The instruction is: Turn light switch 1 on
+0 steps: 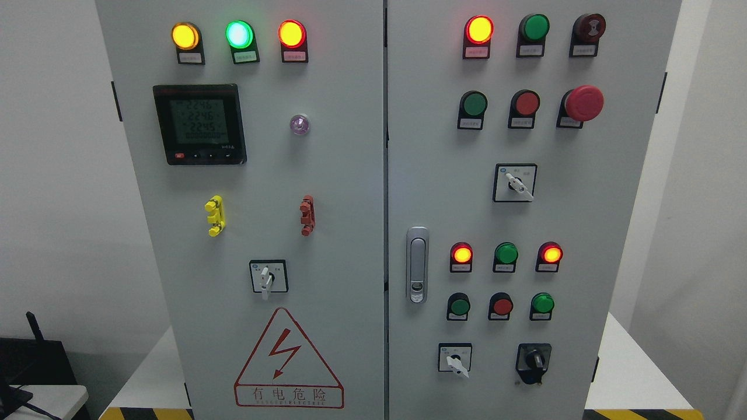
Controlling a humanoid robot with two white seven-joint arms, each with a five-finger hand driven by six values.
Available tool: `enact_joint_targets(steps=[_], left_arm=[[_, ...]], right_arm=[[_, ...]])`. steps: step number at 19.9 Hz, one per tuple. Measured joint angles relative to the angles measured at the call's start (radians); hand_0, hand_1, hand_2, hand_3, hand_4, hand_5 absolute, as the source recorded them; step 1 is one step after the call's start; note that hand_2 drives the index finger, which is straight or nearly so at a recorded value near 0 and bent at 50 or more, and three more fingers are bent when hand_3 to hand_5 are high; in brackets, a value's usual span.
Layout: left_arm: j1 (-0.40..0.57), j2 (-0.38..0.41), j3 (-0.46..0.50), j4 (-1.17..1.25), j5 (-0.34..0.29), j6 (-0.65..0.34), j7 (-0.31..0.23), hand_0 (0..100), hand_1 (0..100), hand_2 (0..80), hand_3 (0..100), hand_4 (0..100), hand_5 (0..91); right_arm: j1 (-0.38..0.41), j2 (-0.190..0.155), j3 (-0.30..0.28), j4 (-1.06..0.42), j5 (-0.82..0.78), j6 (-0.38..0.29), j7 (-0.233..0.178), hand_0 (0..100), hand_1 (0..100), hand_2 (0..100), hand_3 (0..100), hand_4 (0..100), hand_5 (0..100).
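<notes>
– Switches are what we look for first on the grey cabinet (350,192). Where do we see them?

– We count four rotary ones. The left door (344,87) carries a white-handled selector (268,277) near its lower middle, just above the red warning triangle (288,361). The right door (443,175) has a second white selector (515,182) at mid-height near the middle of its width, a third selector (454,357) close to its bottom edge, and a black knob (533,361) just beside that one.

– Which of them is light switch 1?

– We cannot tell; the labels are too small for us to read.

– And our hands?

– Neither the left hand nor the right hand shows in the head view, so we cannot tell whether the fingers are spread or curled.

– What is lit?

– Along the top edge of the left door we see a yellow lamp (185,36), a green lamp (239,34) and a red lamp (292,34) glowing, with the digital meter (199,123) below them showing figures. On the right door a red lamp at the top (479,29) glows, and two more red lamps (461,254) glow lower down, beside the door handle (416,265).

– What carries the cabinet?

– It stands on a white worktop (636,373) with a yellow-and-black striped front edge.
</notes>
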Motion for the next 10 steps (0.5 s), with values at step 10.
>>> enact_joint_targets(steps=[10], left_arm=[[-0.078,0.006,-0.084,-0.275,0.001,-0.020,0.009,30,0,36.2,55,67,50.8]], right_arm=[[0.000,0.000,0.000,0.000,0.000,0.001,0.000,12,39,0,0,0,0]])
